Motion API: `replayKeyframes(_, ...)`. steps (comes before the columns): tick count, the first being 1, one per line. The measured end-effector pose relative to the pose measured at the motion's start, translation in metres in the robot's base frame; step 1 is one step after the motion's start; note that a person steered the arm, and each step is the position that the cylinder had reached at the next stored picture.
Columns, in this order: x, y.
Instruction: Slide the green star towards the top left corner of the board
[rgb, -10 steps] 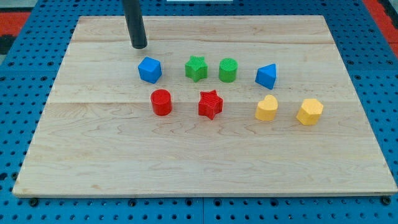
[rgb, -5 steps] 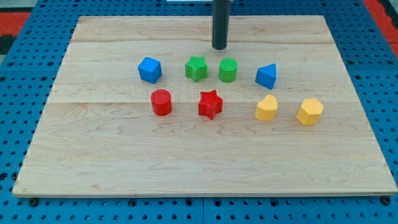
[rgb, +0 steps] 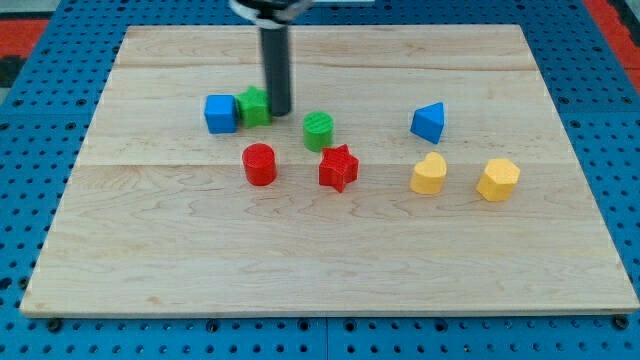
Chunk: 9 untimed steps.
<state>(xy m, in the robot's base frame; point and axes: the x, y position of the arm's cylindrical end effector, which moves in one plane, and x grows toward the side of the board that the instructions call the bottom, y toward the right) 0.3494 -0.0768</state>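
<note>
Change: you've shoved the green star (rgb: 254, 105) left against the blue cube (rgb: 220, 113), knocking the green cylinder (rgb: 318, 130) down-left | End effector: jawless rod; my tip (rgb: 280, 110) touches the star's right | Task: star upper-left-centre on the surface (rgb: 330, 260); corner still distant, cube blocking.

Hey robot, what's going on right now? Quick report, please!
My tip down on the board, touching the green star's right side. Star pressed against the blue cube on its left. Cube blocks the leftward path.
</note>
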Motion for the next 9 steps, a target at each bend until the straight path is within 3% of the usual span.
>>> replayKeyframes(1,0.004,-0.026)
replayKeyframes(2,0.040,-0.037)
replayKeyframes(4,-0.034,-0.101)
replayKeyframes(5,-0.046,-0.096)
replayKeyframes(7,-0.066,-0.026)
replayKeyframes(8,-0.092,-0.041)
replayKeyframes(9,-0.115,-0.098)
